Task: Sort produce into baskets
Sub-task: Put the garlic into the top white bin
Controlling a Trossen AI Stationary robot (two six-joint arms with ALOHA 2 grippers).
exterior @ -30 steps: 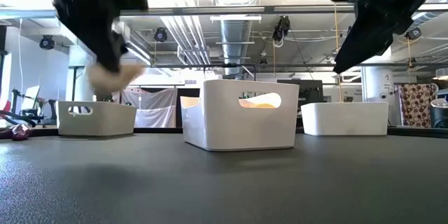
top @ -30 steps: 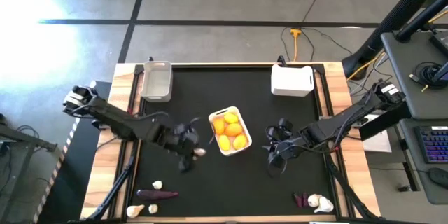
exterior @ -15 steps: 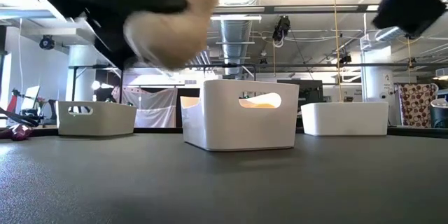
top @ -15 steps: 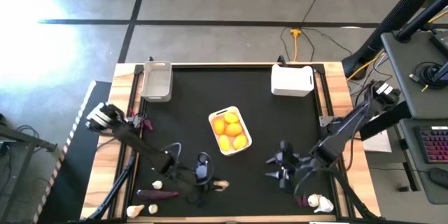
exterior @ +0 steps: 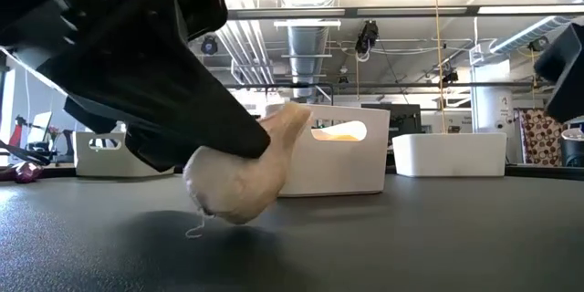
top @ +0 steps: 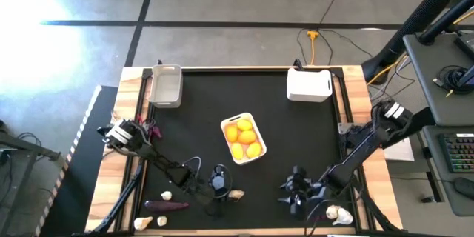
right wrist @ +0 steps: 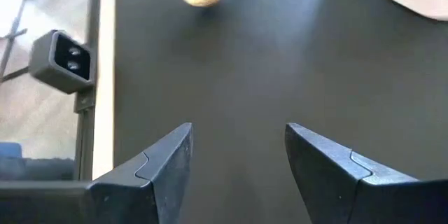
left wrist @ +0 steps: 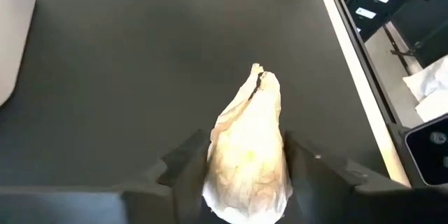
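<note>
A garlic bulb sits between the fingers of the left gripper, low over the tabletop near its front edge; whether the fingers still pinch it I cannot tell. The right gripper, fingers spread and empty, hovers near the front right corner.

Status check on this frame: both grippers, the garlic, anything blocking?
Left gripper low at near edge, garlic bulb between its fingers, just above the mat. Right gripper open, empty, near side. Nothing blocking.
</note>
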